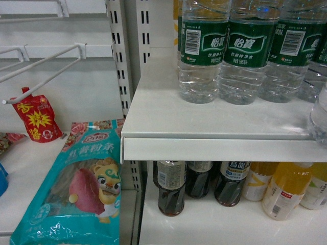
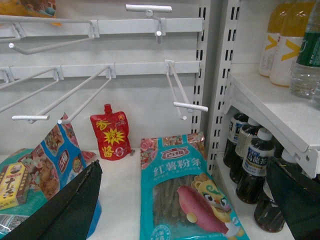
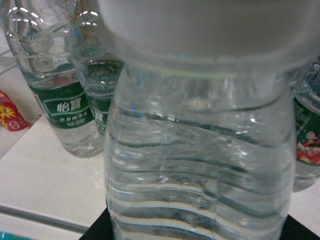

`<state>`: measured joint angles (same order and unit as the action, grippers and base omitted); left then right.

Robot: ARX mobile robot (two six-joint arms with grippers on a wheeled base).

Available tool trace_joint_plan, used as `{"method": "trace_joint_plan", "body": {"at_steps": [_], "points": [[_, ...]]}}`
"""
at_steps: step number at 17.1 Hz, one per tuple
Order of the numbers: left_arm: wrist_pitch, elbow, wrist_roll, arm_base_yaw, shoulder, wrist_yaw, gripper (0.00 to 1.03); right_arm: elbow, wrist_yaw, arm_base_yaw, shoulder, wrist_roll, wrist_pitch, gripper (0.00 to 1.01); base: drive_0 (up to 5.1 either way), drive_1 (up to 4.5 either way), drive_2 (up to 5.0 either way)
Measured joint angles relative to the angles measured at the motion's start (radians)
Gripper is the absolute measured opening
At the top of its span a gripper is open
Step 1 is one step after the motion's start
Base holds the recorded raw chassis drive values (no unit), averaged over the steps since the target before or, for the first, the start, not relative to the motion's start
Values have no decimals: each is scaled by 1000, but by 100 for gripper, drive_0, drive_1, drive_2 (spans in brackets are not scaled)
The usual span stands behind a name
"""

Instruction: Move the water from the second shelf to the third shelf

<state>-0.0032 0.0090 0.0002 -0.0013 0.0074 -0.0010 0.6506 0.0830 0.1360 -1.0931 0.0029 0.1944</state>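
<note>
Standing on a white shop shelf [image 1: 153,117] are at least four full water bottles [image 1: 203,51]. The right claw [image 3: 200,227] grasps another water bottle [image 3: 200,165]; the left claw [image 2: 190,200] gapes, released.

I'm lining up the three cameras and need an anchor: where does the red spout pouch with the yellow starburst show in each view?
Head: the red spout pouch is at the left edge, mid-height, against the back panel.
Left wrist-mounted: lower centre-left, standing against the back panel to the left of the teal sweet-potato noodle bag.
Right wrist-mounted: a sliver at the far left edge, beside the water bottles.
Shared landmark: the white shelf under the water.
</note>
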Motion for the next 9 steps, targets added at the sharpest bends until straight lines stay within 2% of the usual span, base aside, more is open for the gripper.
{"method": "trace_joint_plan", "body": {"at_steps": [4,5,9], "points": [[0,0,0,0,0,0,98,51,-21,3,-83,1,30,41,0,0,0],[0,0,0,0,0,0,98,66,-37,9,-105,1,31,41,0,0,0],[0,0,0,0,0,0,98,88,-48,29,-142,5,48,41,0,0,0]]}}
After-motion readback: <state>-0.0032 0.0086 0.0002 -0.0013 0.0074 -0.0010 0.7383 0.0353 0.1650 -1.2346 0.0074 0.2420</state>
